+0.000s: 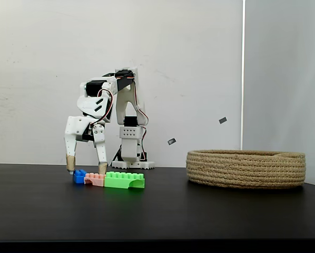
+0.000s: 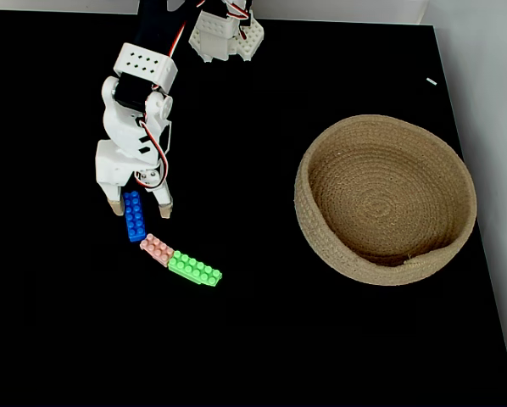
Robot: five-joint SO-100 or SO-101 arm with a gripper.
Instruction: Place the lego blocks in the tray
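White arm point(image 1: 123, 113), black servos, red cables, tan-tipped gripper point(image 2: 141, 206).

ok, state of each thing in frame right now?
claw: open, low over the table, fingers either side of the blue brick's near end
blue brick: on table, not lifted
pink brick: on table, end against the green brick
green brick: on table, flat, studs up
tray: upright, nothing in it
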